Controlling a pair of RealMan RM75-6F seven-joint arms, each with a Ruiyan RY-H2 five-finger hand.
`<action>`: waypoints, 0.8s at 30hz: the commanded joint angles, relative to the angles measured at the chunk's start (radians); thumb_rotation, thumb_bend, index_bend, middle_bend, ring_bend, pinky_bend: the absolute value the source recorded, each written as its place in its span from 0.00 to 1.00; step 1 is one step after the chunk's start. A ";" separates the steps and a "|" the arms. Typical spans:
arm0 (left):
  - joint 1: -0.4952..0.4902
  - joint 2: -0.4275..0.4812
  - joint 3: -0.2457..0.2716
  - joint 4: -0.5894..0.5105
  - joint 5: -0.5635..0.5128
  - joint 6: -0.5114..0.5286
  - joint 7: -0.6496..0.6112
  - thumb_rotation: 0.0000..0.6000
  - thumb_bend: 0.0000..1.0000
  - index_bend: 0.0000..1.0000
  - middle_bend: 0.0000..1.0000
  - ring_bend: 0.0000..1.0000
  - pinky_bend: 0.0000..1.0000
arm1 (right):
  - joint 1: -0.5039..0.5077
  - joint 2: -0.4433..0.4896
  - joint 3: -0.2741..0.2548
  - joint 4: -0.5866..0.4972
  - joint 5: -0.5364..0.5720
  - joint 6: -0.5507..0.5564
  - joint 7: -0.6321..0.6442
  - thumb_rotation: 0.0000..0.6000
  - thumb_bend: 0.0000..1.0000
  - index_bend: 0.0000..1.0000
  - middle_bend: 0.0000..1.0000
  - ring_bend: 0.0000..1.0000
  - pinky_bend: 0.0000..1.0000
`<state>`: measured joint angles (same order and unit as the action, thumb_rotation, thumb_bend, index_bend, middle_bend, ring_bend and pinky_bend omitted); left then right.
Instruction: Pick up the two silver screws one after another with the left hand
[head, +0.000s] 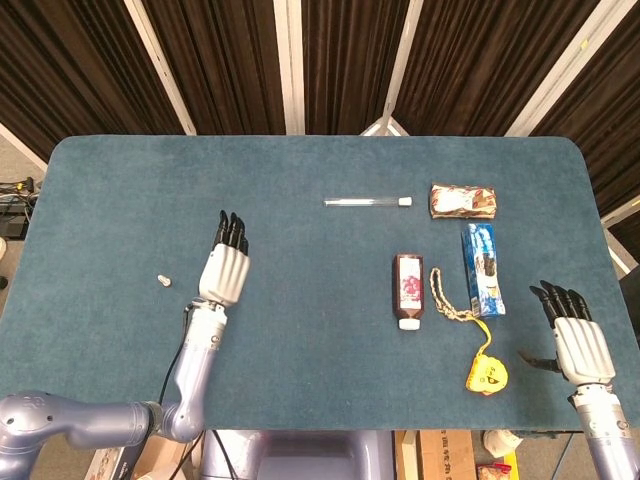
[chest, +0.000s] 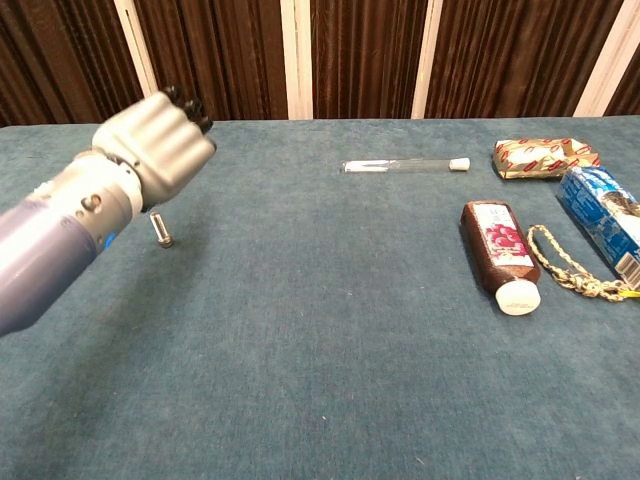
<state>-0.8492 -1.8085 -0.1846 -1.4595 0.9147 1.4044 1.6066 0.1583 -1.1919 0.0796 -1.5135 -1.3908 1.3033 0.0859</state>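
One small silver screw (head: 162, 280) lies on the blue table cloth at the left; the chest view shows a second screw (chest: 160, 228) just below and right of my left hand. My left hand (head: 225, 265) hovers above the table to the right of the screw, fingers straight and pointing away, nothing visible in it. In the chest view the left hand (chest: 155, 145) shows its back, raised above the cloth. A second screw is visible. My right hand (head: 572, 335) hovers at the table's near right edge, fingers extended and empty.
A glass tube (head: 366, 202) lies mid-table. A brown bottle (head: 408, 289), a braided cord (head: 452, 300) with a yellow tag (head: 486, 375), a blue packet (head: 482, 268) and a snack wrapper (head: 463, 200) sit on the right side.
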 joint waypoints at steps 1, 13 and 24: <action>0.036 0.085 -0.088 -0.211 0.061 0.054 -0.233 1.00 0.44 0.23 0.06 0.00 0.00 | -0.001 0.000 0.000 -0.002 -0.001 0.002 -0.002 1.00 0.15 0.13 0.09 0.05 0.00; 0.292 0.467 -0.054 -0.684 0.207 0.208 -0.617 1.00 0.44 0.23 0.05 0.00 0.00 | -0.004 -0.005 -0.003 -0.013 -0.008 0.018 -0.031 1.00 0.15 0.13 0.09 0.05 0.00; 0.583 0.747 0.119 -0.591 0.382 0.252 -1.211 1.00 0.44 0.23 0.04 0.00 0.00 | 0.000 -0.011 -0.007 -0.020 -0.008 0.011 -0.062 1.00 0.15 0.13 0.09 0.05 0.00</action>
<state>-0.3847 -1.1620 -0.1505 -2.0985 1.2244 1.6361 0.5641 0.1577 -1.2028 0.0727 -1.5334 -1.3978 1.3139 0.0252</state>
